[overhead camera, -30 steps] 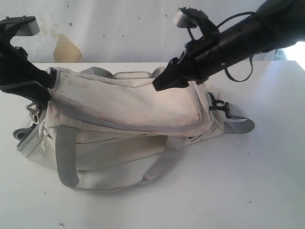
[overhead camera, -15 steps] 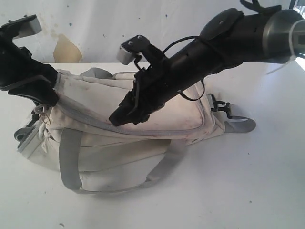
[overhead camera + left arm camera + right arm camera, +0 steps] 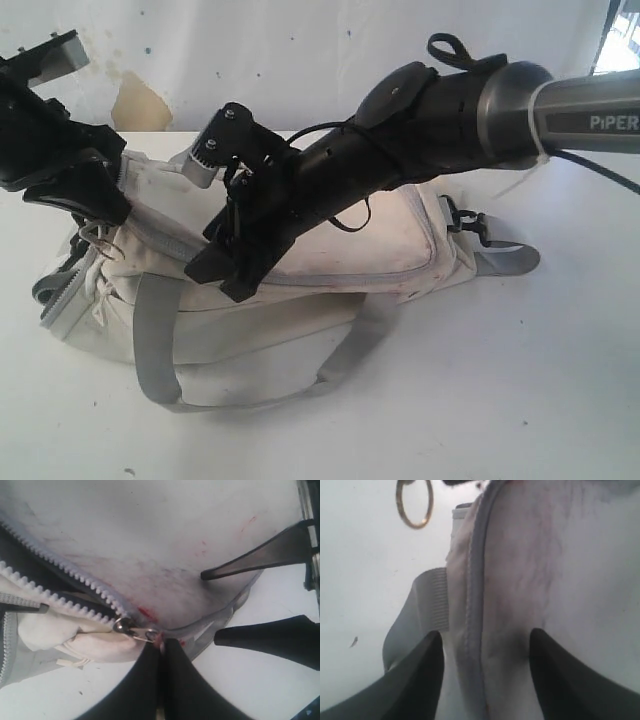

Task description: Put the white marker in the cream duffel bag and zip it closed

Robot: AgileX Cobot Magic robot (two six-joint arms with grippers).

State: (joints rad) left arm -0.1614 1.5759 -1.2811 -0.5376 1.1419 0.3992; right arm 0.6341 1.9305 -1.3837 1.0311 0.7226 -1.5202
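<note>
At far left of the exterior view, the left gripper (image 3: 161, 649) pinches shut on the zipper pull (image 3: 143, 633) of the cream duffel bag (image 3: 400, 240). The right gripper (image 3: 486, 636) straddles its seam, jaws wide, holding nothing. The white marker is out of sight. Unpinned fabric could drag along, and the pull might slip free.

You get bright, even light over the white table (image 3: 520, 380) in the exterior view. Glare blows out the upper right corner, and only a soft, pale shadow lies under the cream duffel bag (image 3: 330, 240). The black arms show as dark shapes with little detail. Your left wrist view is crisp on the zipper teeth (image 3: 65, 570), while the left gripper (image 3: 161, 647) goes soft close to the lens. Your right wrist view is hazy, low in contrast and out of focus throughout.
</note>
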